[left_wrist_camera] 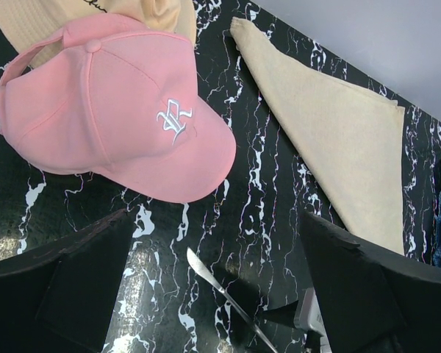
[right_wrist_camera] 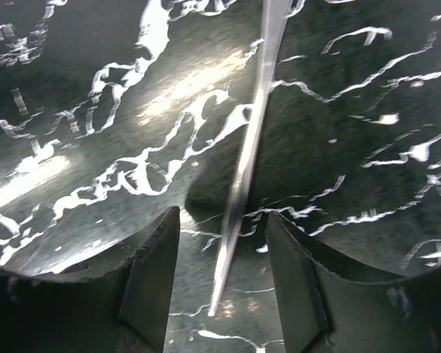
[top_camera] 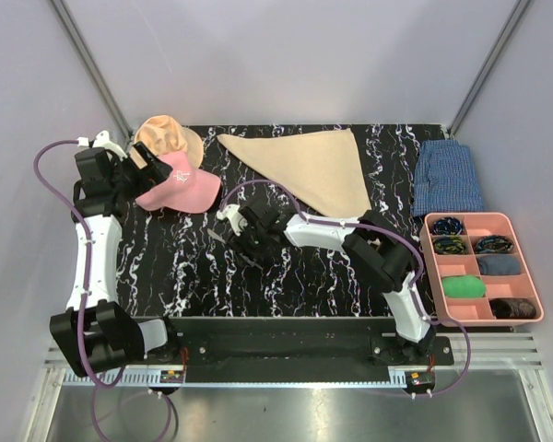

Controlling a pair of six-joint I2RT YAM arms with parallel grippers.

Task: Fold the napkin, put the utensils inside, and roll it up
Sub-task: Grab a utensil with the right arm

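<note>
Nearest to us, a little left of the table's [top_camera: 194, 276] middle, the right gripper [top_camera: 242, 238] hangs low over a thin silver utensil [right_wrist_camera: 251, 140] lying flat on the black marbled top. Its fingers [right_wrist_camera: 153, 283] stand apart on either side of the handle with a gap on both sides, touching nothing. The utensil's long axis runs straight through that gap, its blade tip pointing away from the wrist. At the near right corner sits a pink tray [top_camera: 494, 225]. We see dark coiled pieces in three far compartments, a blue-grey bundle and a green lump in the middle ones, and a dark lump in the near right one. Near the left edge, the left gripper [top_camera: 136, 177] is spread wide and empty, just beside a pink cap [left_wrist_camera: 110, 110], which overlaps a tan hat [top_camera: 161, 136]. A blue checked cloth [top_camera: 447, 177] lies at the far right corner. Along the far edge lies the napkin [top_camera: 313, 166], folded into a triangle, its long edge slanting from far left to near right.
</note>
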